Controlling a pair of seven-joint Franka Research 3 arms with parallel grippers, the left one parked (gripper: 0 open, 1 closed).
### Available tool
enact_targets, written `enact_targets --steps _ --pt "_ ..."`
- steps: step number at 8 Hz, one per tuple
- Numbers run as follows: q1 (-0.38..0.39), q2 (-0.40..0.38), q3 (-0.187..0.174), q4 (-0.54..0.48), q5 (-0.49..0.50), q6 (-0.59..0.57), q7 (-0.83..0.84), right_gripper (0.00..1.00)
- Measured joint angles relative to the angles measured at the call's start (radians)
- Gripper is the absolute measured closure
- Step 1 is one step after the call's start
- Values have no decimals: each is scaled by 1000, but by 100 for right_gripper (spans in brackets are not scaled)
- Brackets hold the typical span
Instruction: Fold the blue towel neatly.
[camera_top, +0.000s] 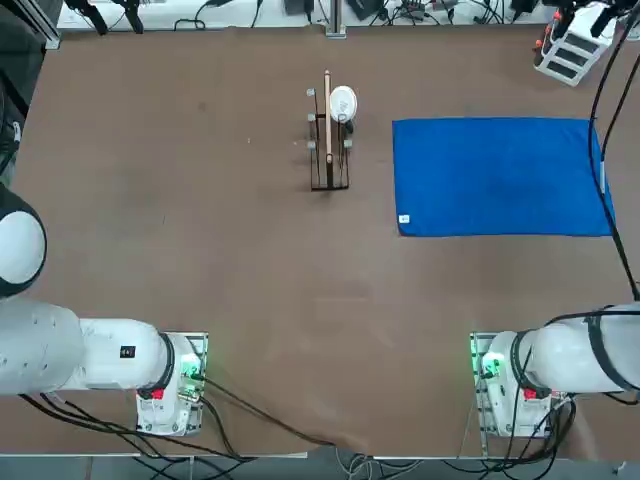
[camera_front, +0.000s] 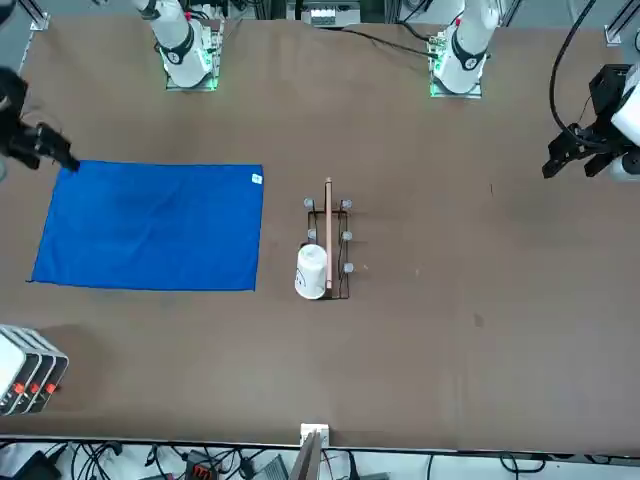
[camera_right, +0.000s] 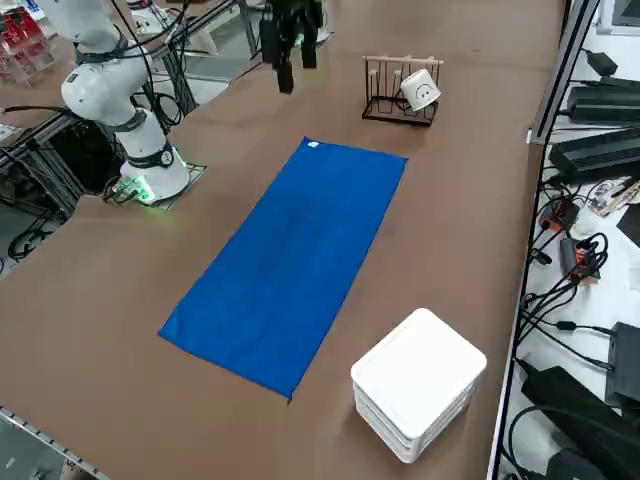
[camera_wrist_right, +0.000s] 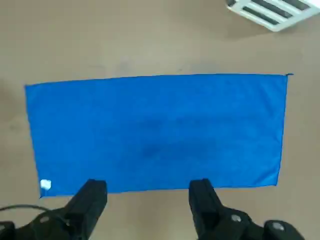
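We take the top view as our clock face, with 12 o'clock pointing away from the robot. The royal-blue towel (camera_top: 500, 178) lies spread flat on the brown table (camera_top: 250, 270), toward 2 o'clock from the table's middle. Its long sides run between 9 and 3 o'clock, and its small white tag (camera_top: 404, 219) is at the 8 o'clock corner. The towel's 2 o'clock corner makes a small thin point in the right wrist view. The right gripper (camera_wrist_right: 148, 186) is raised in the air, apart from the towel; its two fingers are wide apart, and we see only space between them. Toward 9 o'clock from the towel, well apart from it, stands a dark wire rack (camera_front: 342, 275) with a wooden rod (camera_front: 328, 225) along it, and a white mug (camera_front: 311, 272) rests tilted at the rack. A white slatted plastic box (camera_right: 418, 380) stands near the towel, toward 1 o'clock from its middle. In the top view, black cables (camera_top: 600, 185) pass across the towel's 3 o'clock end and hide a narrow part of it from us. The right arm's base (camera_top: 510, 405) stands toward 6 o'clock from the towel, with table surface between them.
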Motion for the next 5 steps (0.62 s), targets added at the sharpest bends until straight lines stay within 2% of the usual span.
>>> enact_targets --steps 3,5 --pt "-137 27 -8 -197 0 204 -1 1" --pt "-239 35 -11 -369 0 437 -1 6"
